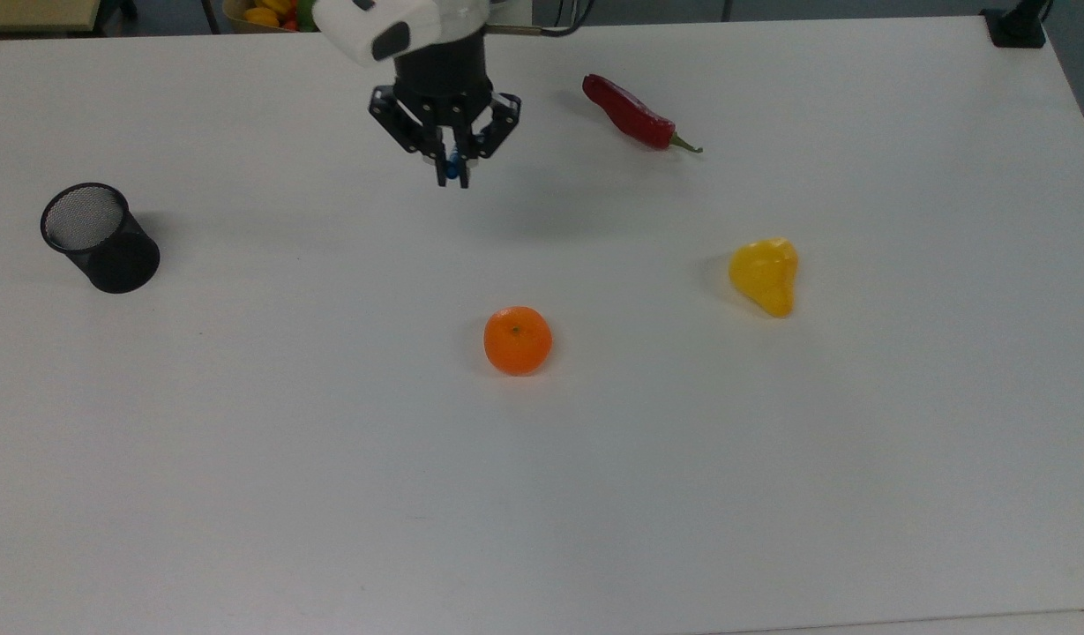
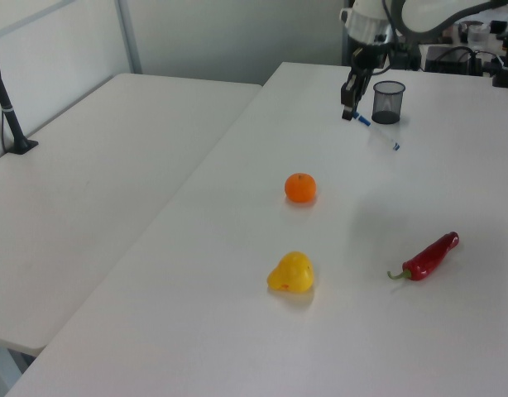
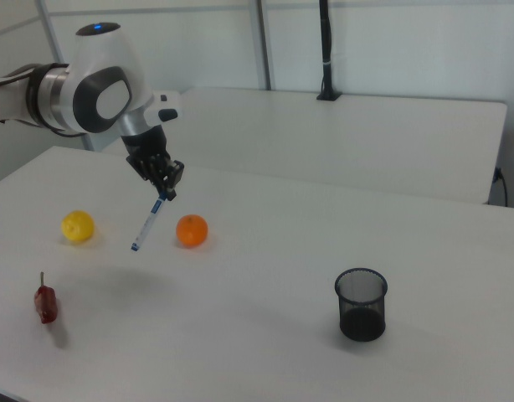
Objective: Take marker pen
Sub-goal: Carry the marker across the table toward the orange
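White table (image 1: 594,494), pale partition wall (image 2: 64,37)

table (image 1: 242,459): smooth matt white
cup (image 1: 100,238): black wire mesh
chilli (image 1: 630,115): glossy red
my pincer (image 1: 452,176): black, matt

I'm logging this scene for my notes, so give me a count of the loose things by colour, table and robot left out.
Red: 1, the chilli
Orange: 1, the orange
Yellow: 1, the yellow fruit
Black: 1, the mesh cup
White and blue: 1, the marker pen held in the gripper
Total: 5
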Tool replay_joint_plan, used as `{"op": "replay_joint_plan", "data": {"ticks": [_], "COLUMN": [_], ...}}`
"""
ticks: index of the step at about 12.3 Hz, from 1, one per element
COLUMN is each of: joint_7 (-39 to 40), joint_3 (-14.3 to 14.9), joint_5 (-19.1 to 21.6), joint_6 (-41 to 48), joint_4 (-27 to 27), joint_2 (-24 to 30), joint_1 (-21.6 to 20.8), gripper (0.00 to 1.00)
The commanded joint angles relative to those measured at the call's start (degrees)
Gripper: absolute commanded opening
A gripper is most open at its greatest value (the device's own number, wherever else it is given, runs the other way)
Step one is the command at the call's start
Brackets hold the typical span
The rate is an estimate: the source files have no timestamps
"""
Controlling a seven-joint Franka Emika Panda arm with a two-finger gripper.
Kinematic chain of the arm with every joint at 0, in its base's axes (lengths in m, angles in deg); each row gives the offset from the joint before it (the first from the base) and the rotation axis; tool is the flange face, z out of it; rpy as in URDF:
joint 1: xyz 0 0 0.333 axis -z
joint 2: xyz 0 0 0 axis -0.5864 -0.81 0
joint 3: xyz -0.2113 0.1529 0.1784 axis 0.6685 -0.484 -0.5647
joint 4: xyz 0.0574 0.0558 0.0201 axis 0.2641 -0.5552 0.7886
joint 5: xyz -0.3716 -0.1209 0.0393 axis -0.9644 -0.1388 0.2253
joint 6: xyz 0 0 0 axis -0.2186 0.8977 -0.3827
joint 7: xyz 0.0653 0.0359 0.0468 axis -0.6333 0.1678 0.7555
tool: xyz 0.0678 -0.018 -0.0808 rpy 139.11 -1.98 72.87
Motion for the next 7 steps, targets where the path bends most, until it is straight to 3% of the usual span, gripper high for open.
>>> {"op": "replay_joint_plan", "data": {"ticks": [1,7], "joint_7": [-0.09,-0.35], "joint_3": [-1.75,-4.04], "joint_5": [1.38,2.35], "joint_6": [0.12,-6.11], "joint_4": [-0.13,-0.04], "joint_2": [-3.12,-11.47], "joint_1": [-2.03,-6.07], "gripper": [0.03,0.03]}}
